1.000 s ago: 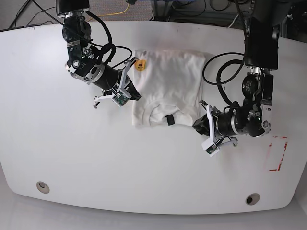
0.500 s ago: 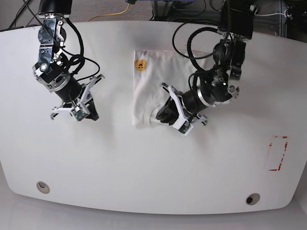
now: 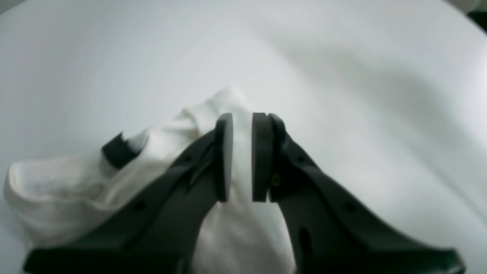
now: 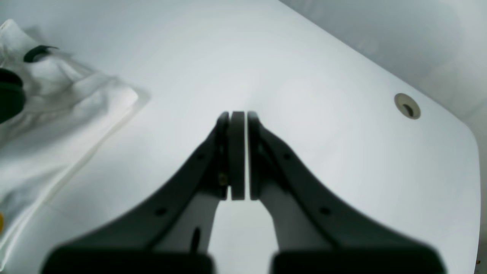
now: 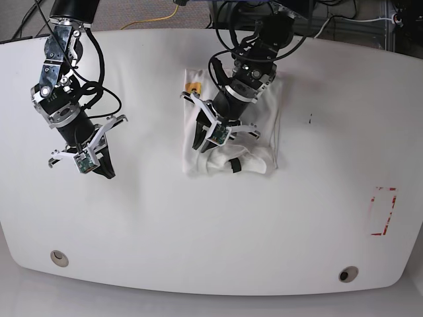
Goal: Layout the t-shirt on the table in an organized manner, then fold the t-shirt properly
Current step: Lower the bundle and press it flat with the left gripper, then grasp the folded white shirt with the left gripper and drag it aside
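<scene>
The white t-shirt point(image 5: 264, 132) lies folded at the middle back of the table point(image 5: 198, 231), with a yellow bit of print point(image 5: 193, 89) and a black neck tag point(image 5: 234, 165) showing. My left gripper point(image 5: 199, 144) is over the shirt's left edge. In the left wrist view its pads point(image 3: 224, 152) stand a narrow gap apart with white cloth point(image 3: 57, 190) below them, and the left gripper point(image 3: 242, 114) is nearly shut and empty. My right gripper point(image 5: 102, 172) is shut and empty over bare table, left of the shirt point(image 4: 57, 114). Its tips point(image 4: 237, 112) point toward bare table.
Two round grommet holes point(image 5: 59, 257) point(image 5: 347, 274) sit near the table's front edge; one also shows in the right wrist view point(image 4: 407, 105). A red tape rectangle point(image 5: 383, 211) is at the right. Cables hang past the back edge.
My left arm has swung from the shirt's lower right corner across to its left edge. My right arm has pulled away from the shirt toward the table's left.
</scene>
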`<state>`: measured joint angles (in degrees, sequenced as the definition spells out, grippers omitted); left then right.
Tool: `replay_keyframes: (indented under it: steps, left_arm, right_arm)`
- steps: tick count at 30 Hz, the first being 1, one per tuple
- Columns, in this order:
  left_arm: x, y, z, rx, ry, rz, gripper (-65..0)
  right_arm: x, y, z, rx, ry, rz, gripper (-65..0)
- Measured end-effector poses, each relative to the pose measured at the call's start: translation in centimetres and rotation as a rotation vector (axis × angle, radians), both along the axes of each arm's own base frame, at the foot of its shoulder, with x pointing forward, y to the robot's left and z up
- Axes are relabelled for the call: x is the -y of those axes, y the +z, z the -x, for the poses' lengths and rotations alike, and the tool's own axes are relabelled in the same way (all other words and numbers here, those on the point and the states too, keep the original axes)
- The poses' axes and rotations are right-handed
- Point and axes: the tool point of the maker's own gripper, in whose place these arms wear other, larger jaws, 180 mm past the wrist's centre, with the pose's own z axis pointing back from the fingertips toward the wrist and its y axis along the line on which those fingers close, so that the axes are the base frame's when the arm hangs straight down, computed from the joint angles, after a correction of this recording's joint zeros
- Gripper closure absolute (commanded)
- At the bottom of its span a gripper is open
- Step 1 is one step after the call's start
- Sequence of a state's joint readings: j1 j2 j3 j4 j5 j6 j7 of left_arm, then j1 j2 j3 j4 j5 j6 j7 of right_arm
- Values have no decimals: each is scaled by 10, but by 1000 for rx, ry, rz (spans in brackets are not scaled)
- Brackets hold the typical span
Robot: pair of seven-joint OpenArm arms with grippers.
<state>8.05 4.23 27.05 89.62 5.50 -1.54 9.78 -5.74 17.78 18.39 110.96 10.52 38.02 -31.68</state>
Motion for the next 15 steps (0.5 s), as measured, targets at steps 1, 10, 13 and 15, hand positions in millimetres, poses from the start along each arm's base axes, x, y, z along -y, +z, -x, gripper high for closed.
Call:
replay_keyframes:
  steps: [1,10,13,15]
  left_arm:
    - [1,-8,2,-12,1,-17,-78]
    - [-16,-63,7,-115,25,-71,-78]
    - [-37,-65,-5,-116,77,-77,-78]
    - [-55,-66,-7,-115,89,-84,-78]
  right_arm:
    - [0,0,0,-1,-1,1,-8]
    - [0,-3,3,-10,0,-2,-8]
    - [0,-4,3,-13,-1,0,-8]
    - [-1,-4,3,-12,3,-2,-8]
